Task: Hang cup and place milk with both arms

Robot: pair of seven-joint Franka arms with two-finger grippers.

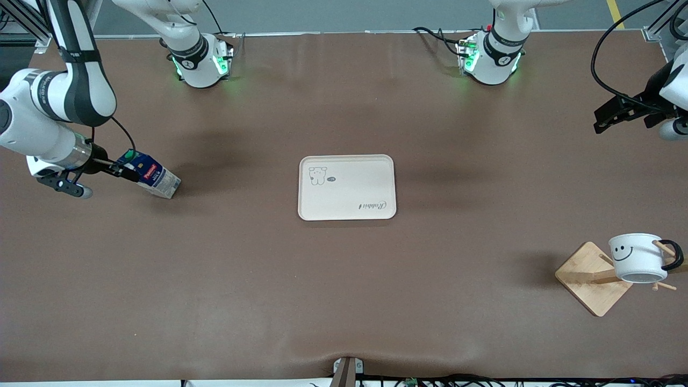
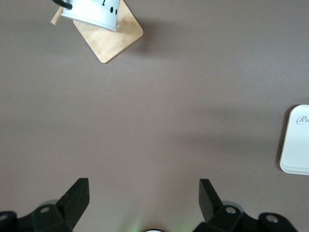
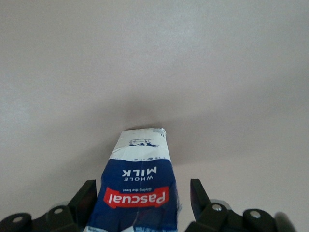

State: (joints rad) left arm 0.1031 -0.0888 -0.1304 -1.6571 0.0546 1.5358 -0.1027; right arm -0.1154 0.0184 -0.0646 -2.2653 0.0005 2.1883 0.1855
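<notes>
**Carton between open fingers, mug on its rack**

The front view alone shows the whole table [image 1: 344, 301]: two arms, one carton, one mug, one tray, one wooden rack; the right wrist view alone shows the gap on each side of the milk carton [image 3: 140, 188], its fingers [image 3: 86, 193] set apart from the blue sides, so the right gripper [image 1: 126, 172] stands open around it and grips nothing; the print "WHOLE MILK" reads only there. From the front the carton leans, its white foot on the table at about nine o'clock from the tray [image 1: 346, 187], toward the right arm's end.

The left wrist view shows the left gripper [image 2: 144, 195] spread wide and empty over bare table, with the mug [image 2: 91, 12] and rack base [image 2: 113, 41] ahead and a tray corner at the edge; the front view puts that gripper [image 1: 618, 115] high at two o'clock from the tray, over the left arm's end.

The cup [image 1: 637, 257] hangs by its black handle on a peg of the rack [image 1: 588, 279], at four o'clock from the tray; nothing lies between carton and tray.
</notes>
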